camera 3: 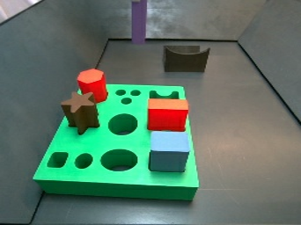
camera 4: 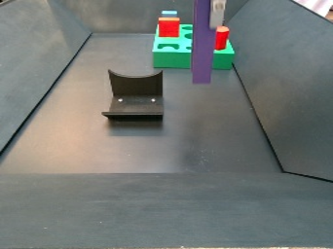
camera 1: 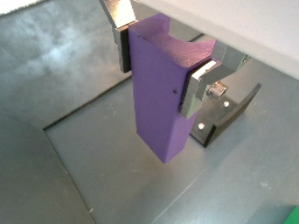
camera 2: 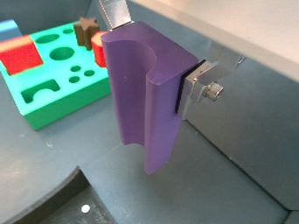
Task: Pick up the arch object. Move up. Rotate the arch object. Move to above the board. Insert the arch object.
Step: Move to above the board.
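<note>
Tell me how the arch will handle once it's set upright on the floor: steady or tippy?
Probably tippy: the arch is tall and slim, so its footprint looks small. It seems rigid, hanging straight below the gripper without bending. Its faces look smooth in a wrist view, so it may slide between the pads.

I see the fixture (camera 3: 186,57) at the upper middle of a side view, standing on the grey floor (camera 3: 235,123); in a side view it sits left of centre (camera 4: 132,95), its upright plate facing me. Four blocks show at centre and left of a side view: a red hexagon (camera 3: 91,85), a brown star (camera 3: 79,110) just below it, a red cube (camera 3: 167,112) at centre, and a blue cube (camera 3: 168,149) directly below that. Each stands upright. The star (camera 2: 87,31) also shows at the upper left of a wrist view.
</note>
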### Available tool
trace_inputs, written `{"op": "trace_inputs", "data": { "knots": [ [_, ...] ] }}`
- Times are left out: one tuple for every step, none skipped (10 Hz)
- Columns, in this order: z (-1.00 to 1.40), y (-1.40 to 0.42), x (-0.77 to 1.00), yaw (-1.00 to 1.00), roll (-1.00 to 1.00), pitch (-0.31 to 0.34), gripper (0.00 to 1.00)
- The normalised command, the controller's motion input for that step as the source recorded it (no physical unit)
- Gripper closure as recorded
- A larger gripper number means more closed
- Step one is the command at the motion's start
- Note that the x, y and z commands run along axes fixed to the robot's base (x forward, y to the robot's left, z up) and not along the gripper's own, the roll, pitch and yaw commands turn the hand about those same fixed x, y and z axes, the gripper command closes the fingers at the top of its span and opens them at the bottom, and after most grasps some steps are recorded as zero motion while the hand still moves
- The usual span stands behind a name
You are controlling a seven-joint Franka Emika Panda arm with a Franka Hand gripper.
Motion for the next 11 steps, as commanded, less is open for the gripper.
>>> {"op": "trace_inputs", "data": {
  "knots": [
    [1.0, 0.04, 0.09, 0.02, 0.07, 0.105, 1.0],
    [1.0, 0.04, 0.09, 0.02, 0.07, 0.104, 1.0],
    [1.0, 0.04, 0.08, 0.02, 0.07, 0.102, 1.0],
    [1.0, 0.04, 0.07, 0.01, 0.06, 0.1, 1.0],
    [1.0, 0.04, 0.07, 0.02, 0.06, 0.099, 1.0],
    [0.93, 0.03, 0.05, 0.02, 0.05, 0.1, 1.0],
    [0.77, 0.03, 0.04, 0.02, 0.05, 0.098, 1.0],
    [0.61, 0.02, 0.03, 0.02, 0.05, 0.095, 1.0],
    [0.45, 0.02, 0.02, 0.01, 0.05, 0.097, 1.0],
    [0.24, 0.01, 0.02, 0.01, 0.05, 0.095, 1.0],
    [0.05, -1.0, 0.12, 1.0, 0.01, 0.012, 1.0]
  ]
}}
